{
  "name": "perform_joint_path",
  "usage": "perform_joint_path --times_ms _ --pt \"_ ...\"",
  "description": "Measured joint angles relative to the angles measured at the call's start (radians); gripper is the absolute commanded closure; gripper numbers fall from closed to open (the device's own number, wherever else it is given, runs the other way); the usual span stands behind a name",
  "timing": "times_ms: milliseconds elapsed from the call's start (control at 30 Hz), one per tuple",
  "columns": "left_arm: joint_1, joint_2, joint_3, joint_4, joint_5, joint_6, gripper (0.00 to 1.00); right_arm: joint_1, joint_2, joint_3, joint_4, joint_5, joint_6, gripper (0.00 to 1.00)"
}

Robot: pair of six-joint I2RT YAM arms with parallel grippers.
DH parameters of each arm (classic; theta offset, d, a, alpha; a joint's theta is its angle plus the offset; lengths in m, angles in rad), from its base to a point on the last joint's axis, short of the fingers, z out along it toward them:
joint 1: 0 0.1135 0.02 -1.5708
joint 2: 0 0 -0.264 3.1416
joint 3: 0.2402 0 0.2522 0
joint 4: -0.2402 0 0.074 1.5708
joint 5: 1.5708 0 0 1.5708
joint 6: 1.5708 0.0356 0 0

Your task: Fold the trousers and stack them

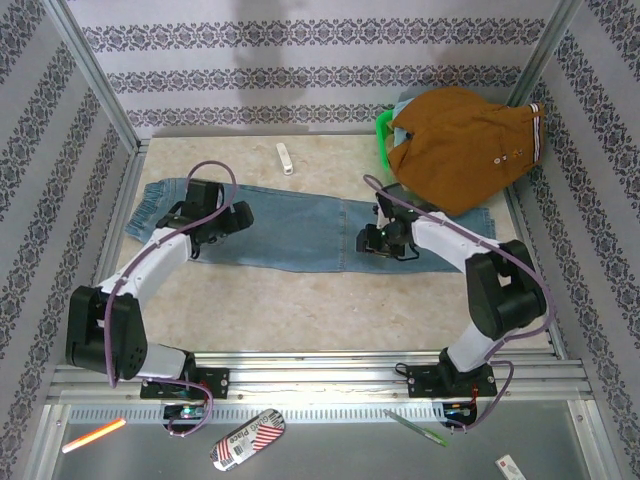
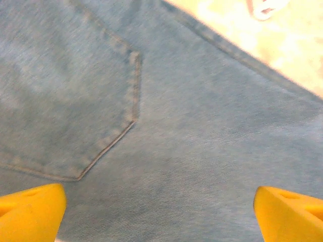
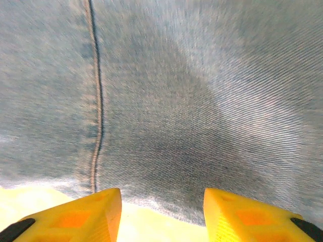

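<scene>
Top external: trousers (image 1: 300,232) flat on beige table (image 1: 330,305), patterned walls (image 1: 300,60); left pincer (image 2: 159,214), right pincer (image 3: 162,212) spread.

Faded light-blue trousers (image 1: 290,228); rust-brown garment (image 1: 455,145); yellow fingertips (image 2: 30,212); mottled beige table (image 1: 330,300)

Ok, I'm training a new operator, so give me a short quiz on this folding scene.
1. True or false: the left gripper is shut on the trousers.
2. In the top view, what lies at back right? A) a brown garment B) a red towel C) a cardboard box
3. Fill in: the left wrist view shows a stitched ____ on the trousers.
Key: 1 false, its jaws stand wide open above the fabric. 2 A. 3 pocket.
</scene>
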Motion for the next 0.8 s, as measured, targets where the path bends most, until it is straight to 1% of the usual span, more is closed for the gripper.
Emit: perform_joint_path --times_ms 33,100,133,200,267,333,400,467,567,600,700,800 --pt "-0.003 0.021 0.023 0.004 0.005 -0.003 0.04 -0.008 -0.004 0.018 -0.006 0.008 0.0 0.54" --pt "-0.006 0.091 0.073 0.023 0.009 -0.014 0.05 -0.033 0.009 0.063 -0.011 0.018 0.001 0.61" --pt "-0.006 0.133 0.099 0.034 0.011 -0.019 0.05 -0.044 0.023 0.083 -0.011 0.019 0.004 0.68" --pt "-0.006 0.243 0.166 0.056 0.011 -0.034 0.05 -0.074 0.072 0.132 -0.006 0.026 0.011 0.87" --pt "-0.002 0.346 0.229 0.069 0.011 -0.052 0.04 -0.093 0.114 0.153 0.0 0.027 0.021 0.99" --pt "0.008 0.418 0.259 0.092 0.015 -0.084 0.05 -0.111 0.159 0.166 0.0 0.03 0.029 1.0" --pt "0.034 0.458 0.258 0.119 0.032 -0.127 0.06 -0.124 0.201 0.174 0.0 0.031 0.045 1.0" --pt "0.08 0.473 0.229 0.159 0.058 -0.184 0.09 -0.13 0.228 0.176 0.002 0.029 0.05 1.0" --pt "0.164 0.47 0.145 0.254 0.107 -0.264 0.09 -0.129 0.252 0.172 0.003 0.027 0.057 1.0" --pt "0.188 0.452 0.113 0.3 0.127 -0.291 0.09 -0.126 0.251 0.161 0.011 0.021 0.061 1.0" --pt "0.227 0.384 0.004 0.377 0.138 -0.339 0.09 -0.114 0.24 0.103 0.048 0.002 0.072 1.0" --pt "0.252 0.288 -0.116 0.412 0.137 -0.37 0.09 -0.094 0.182 0.017 0.094 -0.019 0.08 1.0"
